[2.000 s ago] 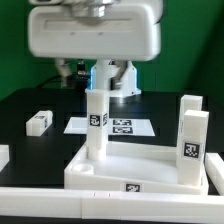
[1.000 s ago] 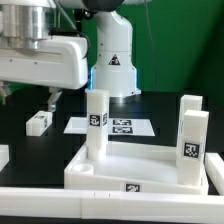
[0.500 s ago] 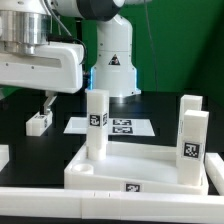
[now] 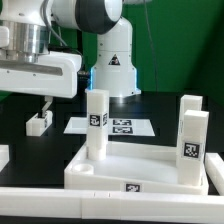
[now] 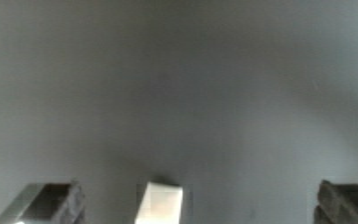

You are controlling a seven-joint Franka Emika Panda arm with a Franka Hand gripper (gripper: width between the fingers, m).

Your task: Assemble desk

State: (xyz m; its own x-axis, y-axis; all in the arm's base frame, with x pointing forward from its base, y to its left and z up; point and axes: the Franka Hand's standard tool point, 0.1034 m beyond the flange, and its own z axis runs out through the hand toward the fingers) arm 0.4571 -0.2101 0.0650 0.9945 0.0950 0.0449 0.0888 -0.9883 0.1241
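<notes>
Two fingers spread wide above a loose leg.
My gripper (image 4: 45, 104) hangs open over the lying leg (image 4: 39, 121) at the exterior view's far left; the tabletop panel (image 4: 120, 170) sits near, three legs (image 4: 96, 125) standing upright in it, the marker board (image 4: 120, 126) beyond.

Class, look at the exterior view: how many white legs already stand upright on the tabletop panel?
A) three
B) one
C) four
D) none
A: three tagged legs stand upright on the tabletop panel, one toward the exterior view's left and two toward its right; a fourth leg lies loose on the table.
</notes>
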